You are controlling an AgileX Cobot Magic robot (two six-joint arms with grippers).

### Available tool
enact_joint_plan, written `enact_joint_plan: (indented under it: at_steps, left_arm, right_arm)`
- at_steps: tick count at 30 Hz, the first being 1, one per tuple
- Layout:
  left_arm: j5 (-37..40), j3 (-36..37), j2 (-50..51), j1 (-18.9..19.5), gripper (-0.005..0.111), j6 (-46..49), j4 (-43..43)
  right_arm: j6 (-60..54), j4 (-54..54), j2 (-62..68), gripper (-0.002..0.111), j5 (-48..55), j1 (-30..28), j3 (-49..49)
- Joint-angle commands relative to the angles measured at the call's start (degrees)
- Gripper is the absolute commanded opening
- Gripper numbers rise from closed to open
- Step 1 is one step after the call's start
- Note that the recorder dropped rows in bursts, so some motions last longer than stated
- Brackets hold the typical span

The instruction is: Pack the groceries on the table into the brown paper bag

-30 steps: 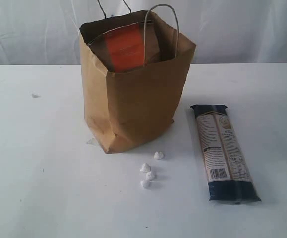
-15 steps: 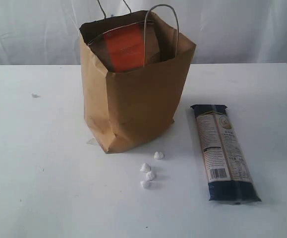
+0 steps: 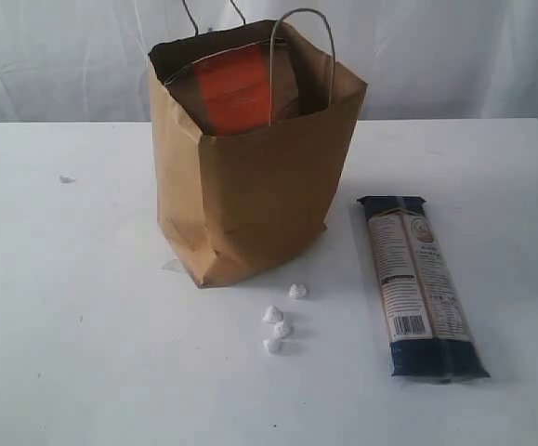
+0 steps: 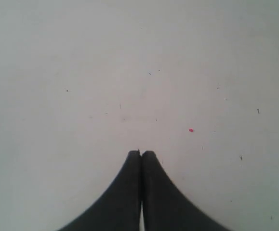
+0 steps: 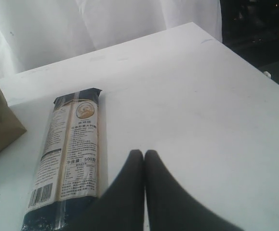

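One brown paper bag (image 3: pixel 250 195), one pouch (image 3: pixel 236 88) inside, one pasta packet (image 3: pixel 419 283), four crumbs (image 3: pixel 282 329); left tool (image 4: pixel 140 153), right tool (image 5: pixel 144 153) closed, empty

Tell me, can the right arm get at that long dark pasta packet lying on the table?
Probably yes. The pasta packet lies flat in the open beside the right arm's shut fingers, with nothing on top; they must open first.

kraft-brown bag (image 3: pixel 250 195), dark pasta packet (image 3: pixel 421 283)
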Motion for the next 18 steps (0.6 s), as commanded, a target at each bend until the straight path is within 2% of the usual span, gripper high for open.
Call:
enact_joint_plan:
  at_steps: [1, 15, 18]
  left_arm:
    - [1.03, 1.0, -0.53, 0.1, 0.0, 1.13, 0.41]
    - [0.41, 1.08, -0.53, 0.1, 0.0, 2.98, 0.41]
    - [0.41, 1.08, -0.53, 0.1, 0.0, 2.98, 0.41]
  right_arm:
    - [-0.97, -0.11, -0.15, 0.0, -0.24, 0.15, 0.13]
    - [-0.97, -0.11, -0.15, 0.0, -0.49, 0.15, 0.13]
    - [-1.17, -0.97, -0.15, 0.0, -4.54, 0.15, 0.13]
